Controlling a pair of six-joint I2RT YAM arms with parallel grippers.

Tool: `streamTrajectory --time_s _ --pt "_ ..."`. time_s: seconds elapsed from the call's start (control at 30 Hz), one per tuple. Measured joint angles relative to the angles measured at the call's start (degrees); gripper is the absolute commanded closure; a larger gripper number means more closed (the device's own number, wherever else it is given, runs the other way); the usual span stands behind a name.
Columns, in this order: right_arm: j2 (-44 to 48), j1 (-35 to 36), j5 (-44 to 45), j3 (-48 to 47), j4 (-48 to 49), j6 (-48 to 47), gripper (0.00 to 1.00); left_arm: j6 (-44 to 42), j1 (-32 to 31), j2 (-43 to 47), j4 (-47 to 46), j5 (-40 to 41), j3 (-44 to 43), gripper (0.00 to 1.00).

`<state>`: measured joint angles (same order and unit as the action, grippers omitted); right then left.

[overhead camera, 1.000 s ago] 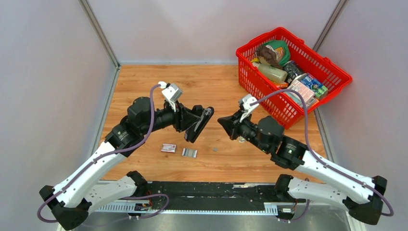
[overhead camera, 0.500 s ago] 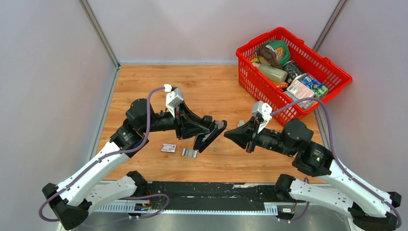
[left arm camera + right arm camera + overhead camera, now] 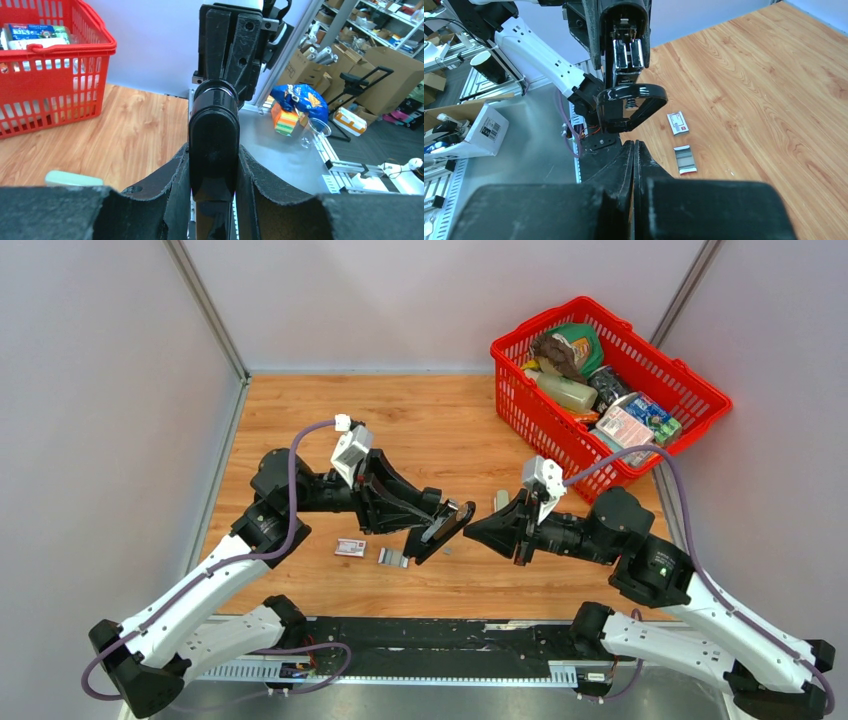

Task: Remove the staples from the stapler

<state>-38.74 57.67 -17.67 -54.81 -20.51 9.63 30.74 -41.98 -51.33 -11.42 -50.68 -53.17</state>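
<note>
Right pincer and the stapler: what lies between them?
Nothing; in the top external view, only a bare gap separates the shut right pincer from the stapler.

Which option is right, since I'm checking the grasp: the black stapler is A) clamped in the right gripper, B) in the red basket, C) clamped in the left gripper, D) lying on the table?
C: the left gripper presses on both sides of the stapler and holds it in the air; the right gripper is shut with nothing between its jaws.

— Home or office?
— Neither. Looks like a robotics lab: cardboard boxes (image 3: pixel 395 80), stocked shelves (image 3: pixel 400 15) and aluminium rails (image 3: pixel 345 165) right of the left claw (image 3: pixel 213 167), pale booth wall (image 3: pixel 150 45) beyond it.
</note>
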Motion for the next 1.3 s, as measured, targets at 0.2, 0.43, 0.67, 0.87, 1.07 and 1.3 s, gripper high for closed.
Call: streamTrajectory --time_s 0.2,0.43,0.67,0.87,1.07,1.3 --pt "-0.13 0.0 -0.9 -0.07 1.44 0.85 1.0 1.03 0.0 -0.22 -1.99 -0.79 0.37 1.0" --pt "-0.94 0.0 -2.05 -1.27 3.87 2.19 1.0 1.16 0.0 -0.7 -2.19 -1.16 1.57 1.0" --pt "-2.05 0.0 -2.47 -1.53 6.05 2.93 1.0 1.92 0.0 -0.72 -4.39 -1.6 1.9 1.0" --pt "-4.5 -0.07 -4.2 -1.53 9.03 3.65 1.0 3.06 0.24 -1.29 -7.41 -2.45 2.38 1.0" --pt "-7.02 -0.42 -7.17 -2.29 9.99 4.09 1.0 4.48 0.44 -3.23 -11.15 -4.76 2.8 1.0" --pt "-10.54 -0.37 -11.98 -3.19 9.94 4.04 1.0 5.2 -2.14 -6.64 -18.25 -5.9 2.56 1.0"
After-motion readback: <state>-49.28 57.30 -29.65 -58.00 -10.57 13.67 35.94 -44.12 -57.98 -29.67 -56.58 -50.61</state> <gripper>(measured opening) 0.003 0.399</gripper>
